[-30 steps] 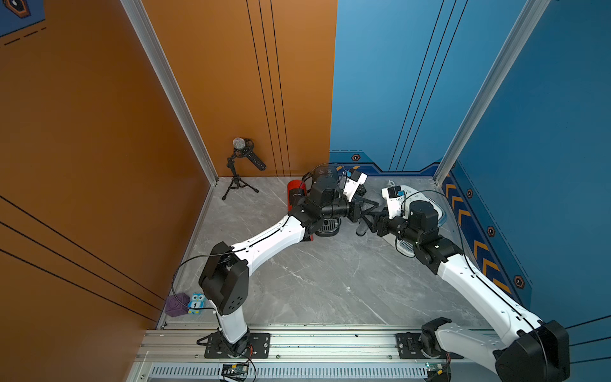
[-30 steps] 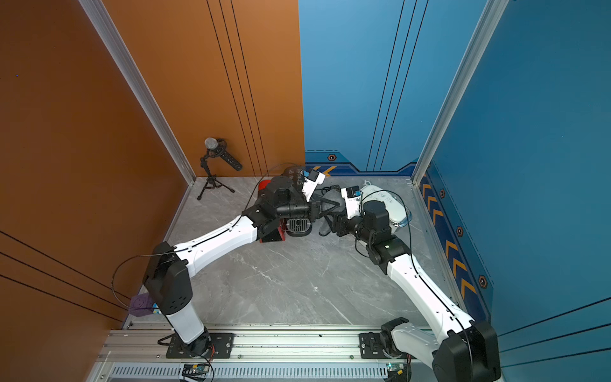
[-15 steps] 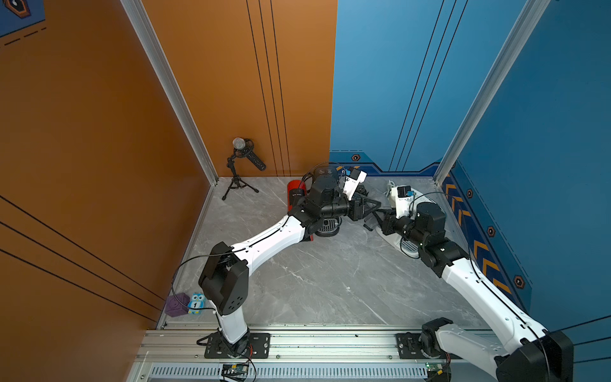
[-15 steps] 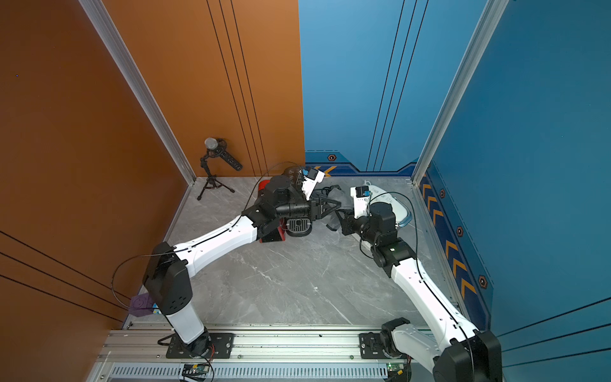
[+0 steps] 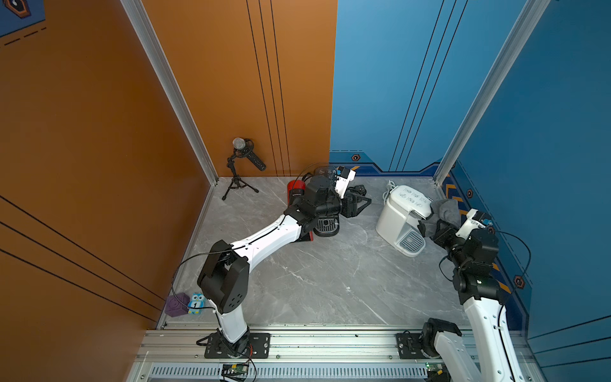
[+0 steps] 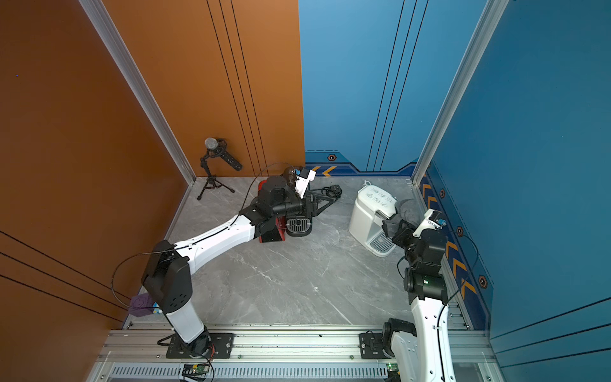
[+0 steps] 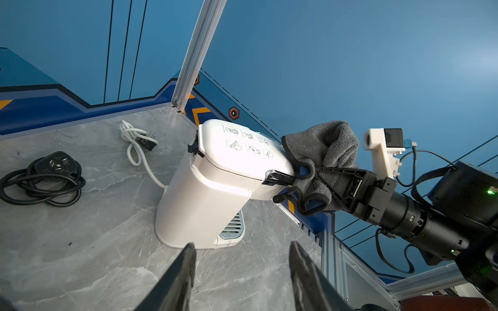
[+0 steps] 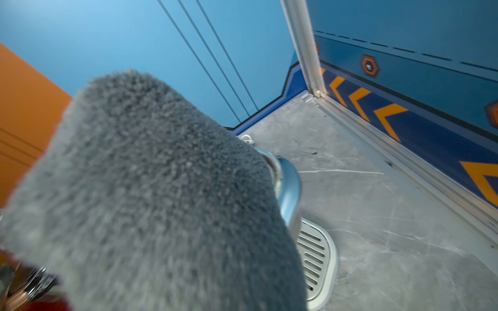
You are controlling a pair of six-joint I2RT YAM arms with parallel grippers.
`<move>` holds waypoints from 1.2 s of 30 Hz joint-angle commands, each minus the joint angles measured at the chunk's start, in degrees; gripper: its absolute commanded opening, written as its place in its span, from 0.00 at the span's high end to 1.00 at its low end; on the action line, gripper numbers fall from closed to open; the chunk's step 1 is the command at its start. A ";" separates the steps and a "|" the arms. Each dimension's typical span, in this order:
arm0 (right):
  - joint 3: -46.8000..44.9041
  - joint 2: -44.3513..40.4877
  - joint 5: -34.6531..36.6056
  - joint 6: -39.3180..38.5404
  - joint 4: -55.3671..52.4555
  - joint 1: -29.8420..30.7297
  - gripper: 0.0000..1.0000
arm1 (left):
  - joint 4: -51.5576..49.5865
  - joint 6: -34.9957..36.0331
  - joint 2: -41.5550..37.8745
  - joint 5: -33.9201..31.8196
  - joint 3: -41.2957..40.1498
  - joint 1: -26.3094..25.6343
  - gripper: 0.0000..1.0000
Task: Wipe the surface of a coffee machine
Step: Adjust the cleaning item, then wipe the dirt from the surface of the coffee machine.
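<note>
Jaws, R: clamped on grey cloth (image 7: 326,150), folds bunched betw. both fingers (image 7: 280,178); upper finger tip lies against front edge of lid of white coffee machine (image 7: 213,183). Cloth (image 8: 148,188) fills most of R wrist view, blurred.
Jaws, L: parted, nothing betw. fingers (image 7: 177,280); aimed across counter (image 5: 314,281) at white machine, well apart from it.
R arm (image 5: 476,251): up from front rail, elbow folded near blue side wall, wrist approx. level, reaching toward machine front.
L arm (image 5: 264,234): stretched low & long from rail, wrist level, passing over red/black coffee machine (image 5: 325,226).
White coffee machine: directly ahead of R jaws, touching cloth at spout head; upright on counter; drip tray (image 8: 315,258) below R jaws. Dark markings on lid, not legible.
White cable (image 7: 134,145): coiled beyond machine, far side from R jaws.
Black cable (image 7: 40,177): coiled on counter, ahead of L jaws, off to side.
Mic on tripod (image 5: 239,165): far corner, well apart from both jaws.
Purple cube (image 5: 177,304) + owl figure (image 5: 197,301): by L arm base, behind L jaws.
</note>
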 commanded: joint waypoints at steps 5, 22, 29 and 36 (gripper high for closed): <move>-6.35 5.04 -7.72 8.90 6.00 -5.21 0.81 | 0.51 -1.77 6.23 -3.48 -0.04 0.32 0.45; -11.12 20.24 -16.66 13.02 20.62 -4.36 0.80 | 0.51 -4.17 14.38 0.22 3.17 -2.24 0.47; -13.10 23.80 -19.57 13.05 23.52 -3.94 0.80 | 0.55 -4.41 15.05 0.49 3.59 -2.32 0.48; -14.14 26.17 -27.10 17.44 37.72 -1.25 0.80 | 0.50 -4.85 16.20 1.11 4.11 -2.35 0.48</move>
